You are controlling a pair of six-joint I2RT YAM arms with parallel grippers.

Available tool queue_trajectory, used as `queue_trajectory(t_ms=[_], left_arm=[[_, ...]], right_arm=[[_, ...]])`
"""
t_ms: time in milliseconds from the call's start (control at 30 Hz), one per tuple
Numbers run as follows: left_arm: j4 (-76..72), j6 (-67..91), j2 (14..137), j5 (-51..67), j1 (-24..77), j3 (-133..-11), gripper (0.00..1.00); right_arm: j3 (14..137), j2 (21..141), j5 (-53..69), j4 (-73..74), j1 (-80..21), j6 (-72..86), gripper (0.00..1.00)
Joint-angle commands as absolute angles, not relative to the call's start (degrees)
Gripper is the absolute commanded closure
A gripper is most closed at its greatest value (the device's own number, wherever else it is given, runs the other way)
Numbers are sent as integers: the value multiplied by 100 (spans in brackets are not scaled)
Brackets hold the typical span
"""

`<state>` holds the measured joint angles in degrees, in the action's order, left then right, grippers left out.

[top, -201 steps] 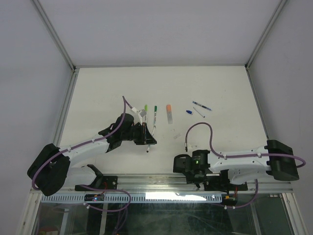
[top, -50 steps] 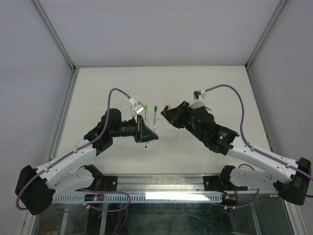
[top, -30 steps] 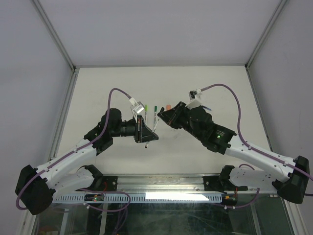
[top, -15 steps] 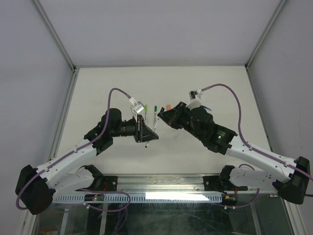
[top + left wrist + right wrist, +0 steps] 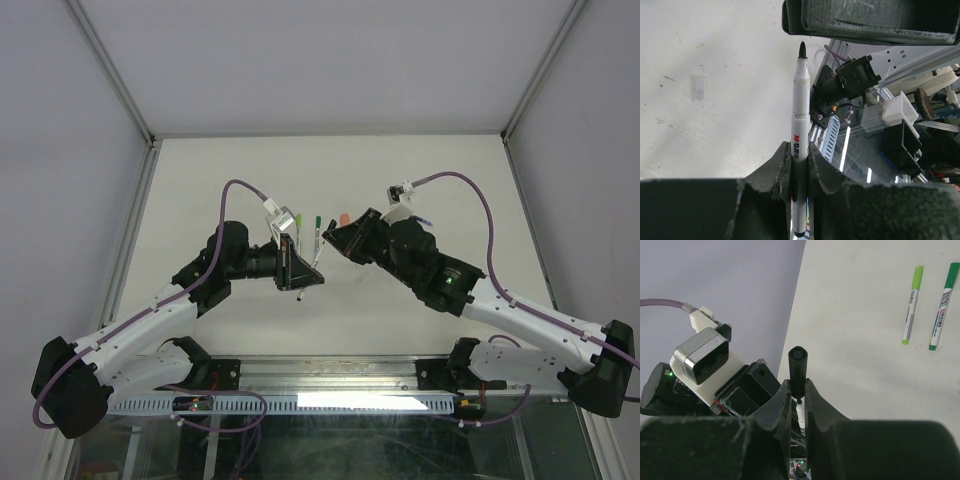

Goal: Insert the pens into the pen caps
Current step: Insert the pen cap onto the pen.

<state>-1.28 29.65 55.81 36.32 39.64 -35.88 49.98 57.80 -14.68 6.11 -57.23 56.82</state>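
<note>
My left tool (image 5: 799,150) pinches the white pen (image 5: 800,100) by its barrel above the tabletop (image 5: 715,60), with its length running up the wrist view and its black tip aimed at the right tool (image 5: 798,390). That tool pinches the black cap (image 5: 798,365). I judge we're aligning: next, bring tip and cap mouth onto one axis, then push straight.

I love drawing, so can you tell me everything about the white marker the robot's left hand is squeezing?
The white plastic marker is uncapped, its pointed black tip bare. A red and blue logo is printed on its barrel. It stands upright in the left wrist view, off the table, clamped low down between the two dark, rough fingers of the left gripper.
</note>
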Motion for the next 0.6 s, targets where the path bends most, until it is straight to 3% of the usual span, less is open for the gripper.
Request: queue_trajectory(t_ms=[0, 567], left_arm=[[-347, 3027, 5555, 3576, 3914, -3825, 100], [-484, 3226, 5598, 3437, 3913, -3806, 100]], right_arm=[[5020, 5686, -1468, 342, -5713, 5585, 100], [4957, 5920, -1169, 228, -5713, 5423, 100]])
